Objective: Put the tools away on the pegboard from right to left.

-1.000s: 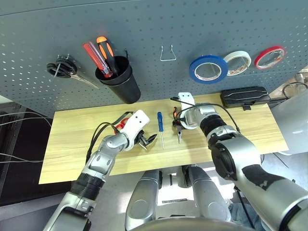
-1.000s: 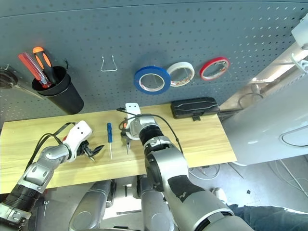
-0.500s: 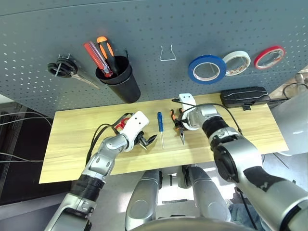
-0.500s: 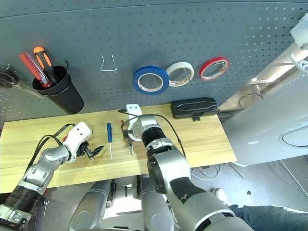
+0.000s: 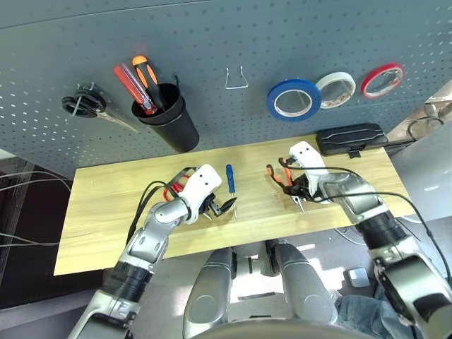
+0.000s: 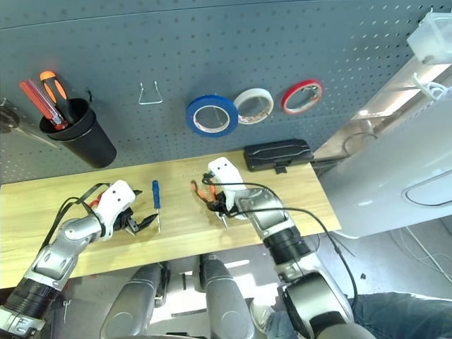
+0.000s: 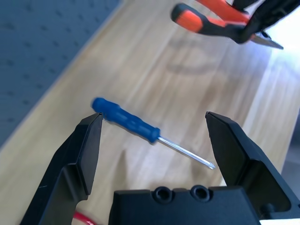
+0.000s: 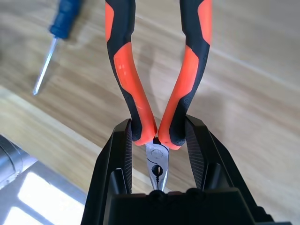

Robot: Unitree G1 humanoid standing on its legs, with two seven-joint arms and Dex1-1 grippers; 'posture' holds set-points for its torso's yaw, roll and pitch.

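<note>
My right gripper (image 8: 157,140) is shut on the orange-and-black pliers (image 8: 136,70) near their joint, and holds them a little above the wooden table at centre right (image 5: 282,176). The blue-handled screwdriver (image 5: 229,178) lies on the table just ahead of my open left gripper (image 5: 219,206), between its spread fingers (image 7: 84,150) in the left wrist view. Red scissors handles (image 5: 174,188) peek out beside my left wrist, mostly hidden. On the grey-blue pegboard (image 5: 212,35) hangs the blue tape roll (image 5: 289,99).
A wire hook (image 5: 236,78) hangs bare on the board. Left of it a black cup (image 5: 168,123) holds red and orange-black screwdrivers. White (image 5: 335,90) and red (image 5: 382,80) tape rolls hang right of the blue one. Dark scissors (image 5: 86,107) hang far left. A black box (image 5: 351,138) sits on the table's back right.
My right gripper has carried the pliers to the right, away from the screwdriver, and its arm has stretched out. The view has shifted a little. The left gripper has moved slightly up and towards the screwdriver, and stays open.
</note>
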